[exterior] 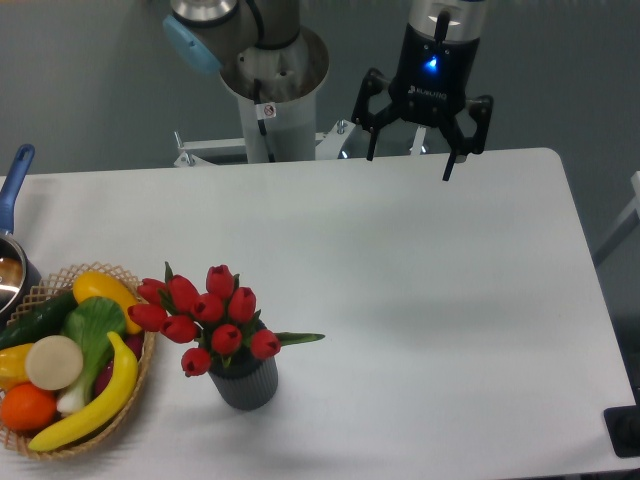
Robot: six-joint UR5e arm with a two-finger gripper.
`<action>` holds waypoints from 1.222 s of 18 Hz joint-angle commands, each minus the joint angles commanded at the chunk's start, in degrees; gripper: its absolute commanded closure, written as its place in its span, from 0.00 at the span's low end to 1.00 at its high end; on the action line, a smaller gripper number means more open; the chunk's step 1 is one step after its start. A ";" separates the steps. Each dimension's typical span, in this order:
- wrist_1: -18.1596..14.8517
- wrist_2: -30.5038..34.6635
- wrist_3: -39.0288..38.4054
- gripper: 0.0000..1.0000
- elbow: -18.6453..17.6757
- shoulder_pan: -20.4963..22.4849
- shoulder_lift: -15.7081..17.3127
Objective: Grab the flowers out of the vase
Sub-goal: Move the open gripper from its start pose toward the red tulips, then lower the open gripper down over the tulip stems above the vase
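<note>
The flowers (205,315), a bunch of red closed tulip buds with thin green leaves, stand in the vase (245,382), a small dark grey ribbed pot at the front left of the white table. My gripper (410,167) hangs open and empty over the table's far edge, well away to the upper right of the flowers. Its two black fingers point down and are spread wide.
A woven wicker basket (135,405) with a banana, orange, yellow and green produce sits at the front left, right beside the flowers. A pot with a blue handle (12,190) is at the left edge. The robot's base column (275,95) stands behind the table.
</note>
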 joint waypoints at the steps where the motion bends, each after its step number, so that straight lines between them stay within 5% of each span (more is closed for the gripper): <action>1: 0.17 0.09 0.09 0.00 -0.26 0.00 0.00; 8: 0.78 -2.72 1.76 0.00 -1.31 -0.09 0.09; 13: 10.71 -2.81 0.09 0.00 -8.07 -0.18 1.58; 22: 13.00 -7.56 -6.42 0.00 -9.93 -0.53 0.97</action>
